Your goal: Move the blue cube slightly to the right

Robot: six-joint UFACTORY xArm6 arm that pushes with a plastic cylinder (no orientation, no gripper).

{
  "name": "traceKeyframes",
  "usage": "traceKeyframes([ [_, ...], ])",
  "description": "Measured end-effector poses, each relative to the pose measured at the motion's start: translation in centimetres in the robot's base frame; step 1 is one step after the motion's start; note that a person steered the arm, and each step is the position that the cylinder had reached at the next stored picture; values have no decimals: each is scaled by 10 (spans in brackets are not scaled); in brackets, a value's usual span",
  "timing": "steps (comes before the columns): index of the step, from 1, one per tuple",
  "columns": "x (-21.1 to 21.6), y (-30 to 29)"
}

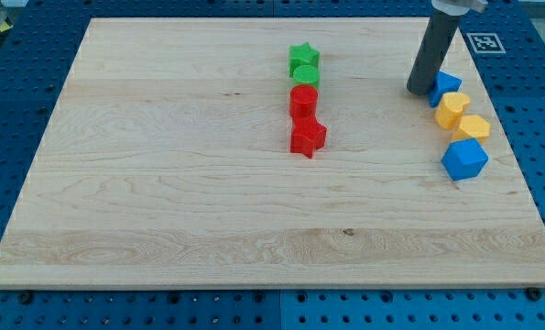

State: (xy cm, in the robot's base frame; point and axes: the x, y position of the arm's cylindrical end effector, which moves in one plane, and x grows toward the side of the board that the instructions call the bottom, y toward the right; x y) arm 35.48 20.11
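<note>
My tip (422, 91) rests on the board at the view's upper right. It touches the left side of a small blue block (449, 84), which the rod partly hides, so I cannot tell that block's shape. A second blue block (464, 159), chunky and cube-like, lies lower down near the board's right edge, well below my tip. Two yellow blocks sit between the blue ones: an upper yellow block (452, 108) and a lower yellow hexagon-like block (473, 127).
In the middle top of the wooden board (162, 183) there is a vertical row: a green star (302, 57), a green cylinder (305, 75), a red cylinder (303, 99) and a red star (307, 136). The board's right edge runs close to the blue and yellow blocks.
</note>
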Motion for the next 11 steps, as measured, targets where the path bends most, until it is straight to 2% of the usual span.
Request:
traceKeyframes([
  [2,-2,5],
  [3,-20,-1],
  [4,-64,-7],
  [6,-60,-78],
  [8,0,-88],
  [10,86,-88],
  [11,103,-88],
])
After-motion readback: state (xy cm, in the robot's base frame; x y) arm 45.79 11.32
